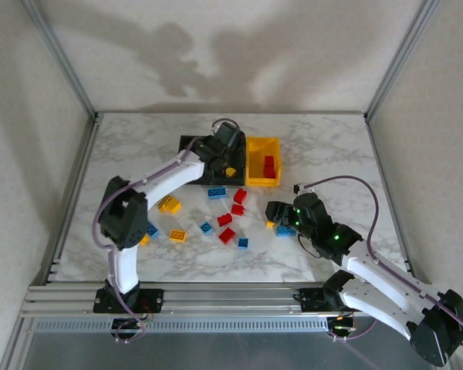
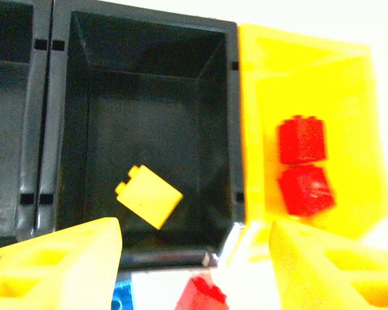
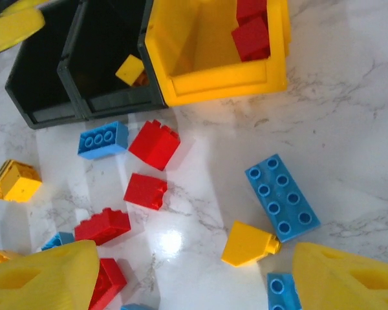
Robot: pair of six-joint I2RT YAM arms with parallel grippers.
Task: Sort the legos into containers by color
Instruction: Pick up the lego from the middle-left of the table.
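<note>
A yellow brick [image 2: 149,196] is seen in the middle black bin [image 2: 149,84].
It is perhaps tilted; left jaws are held apart above it, right jaws apart over loose bricks [image 3: 145,191] on the table [image 3: 349,116].

I could read no writing, number or brand mark anywhere: none on the containers [image 2: 142,97], none on the legos [image 3: 283,197], none on the marbled table [image 1: 332,146].
</note>
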